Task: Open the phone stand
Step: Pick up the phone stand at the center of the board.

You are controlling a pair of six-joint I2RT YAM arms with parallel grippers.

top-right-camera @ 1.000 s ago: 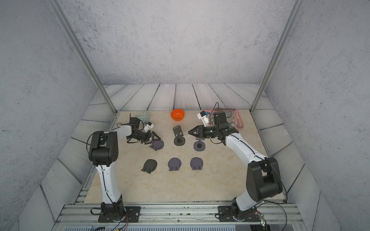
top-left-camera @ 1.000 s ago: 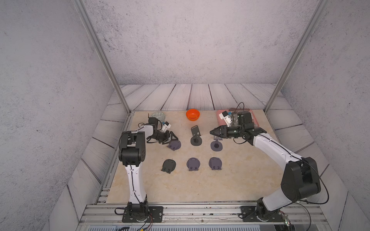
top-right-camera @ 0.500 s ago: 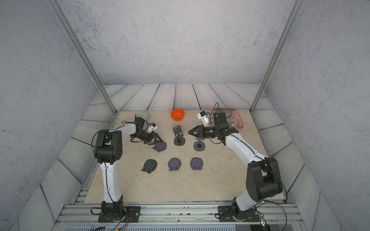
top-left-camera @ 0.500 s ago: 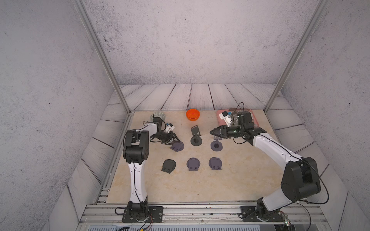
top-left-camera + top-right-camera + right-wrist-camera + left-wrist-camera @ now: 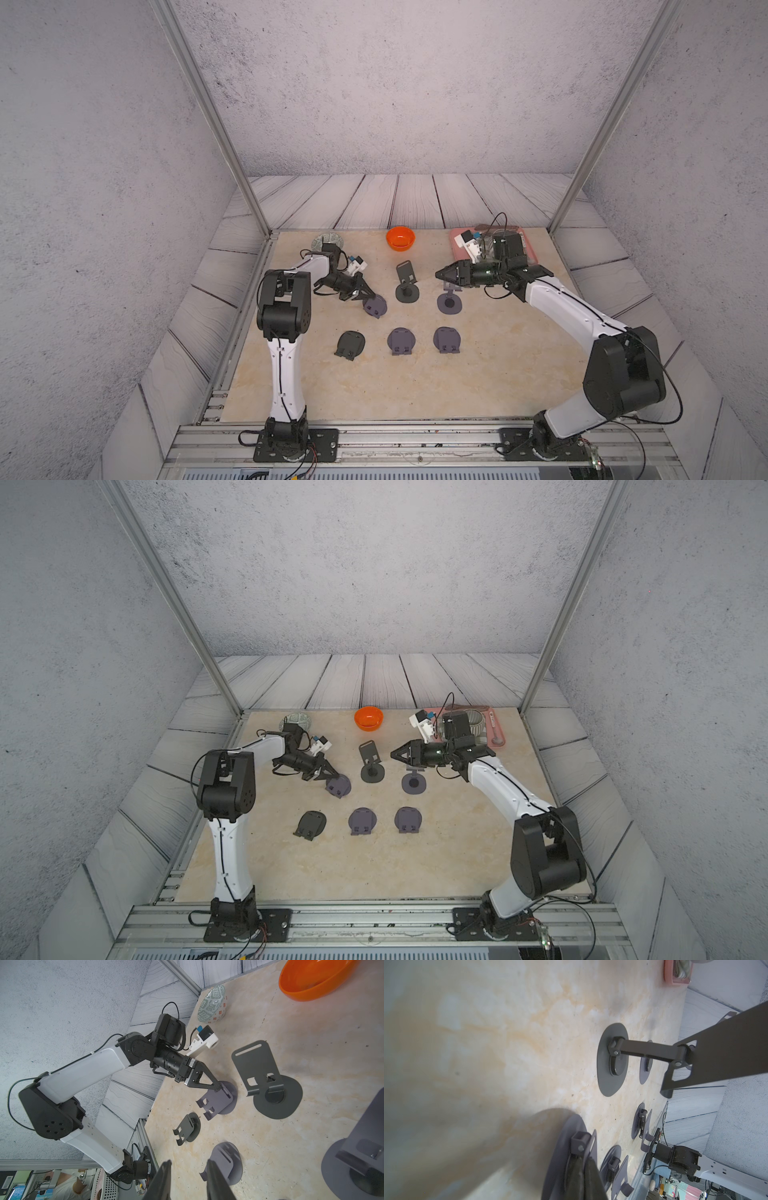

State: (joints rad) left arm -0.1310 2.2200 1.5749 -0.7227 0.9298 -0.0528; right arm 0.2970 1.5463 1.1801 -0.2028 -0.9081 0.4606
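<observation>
A purple phone stand [image 5: 375, 306] lies folded at the back left of the table, its plate close over its round base. My left gripper [image 5: 365, 296] is shut on the top edge of that plate. In the left wrist view, the fingers [image 5: 588, 1176] pinch the plate just below the hinge block [image 5: 579, 1140]. The right wrist view shows the same grip [image 5: 219, 1088] on the stand [image 5: 216, 1103]. My right gripper [image 5: 440, 275] hovers open above another purple stand [image 5: 449, 302] with nothing between its fingertips [image 5: 168, 1164].
An unfolded dark stand [image 5: 407, 282] rises between the two grippers. Three folded stands lie in a front row: dark [image 5: 350, 344], purple [image 5: 401, 340], purple [image 5: 446, 338]. At the back are an orange bowl [image 5: 400, 238], a patterned bowl [image 5: 328, 241] and a pink tray [image 5: 530, 253].
My left gripper has slid right onto the purple stand and closed on its plate. The right arm has stayed where it was.
</observation>
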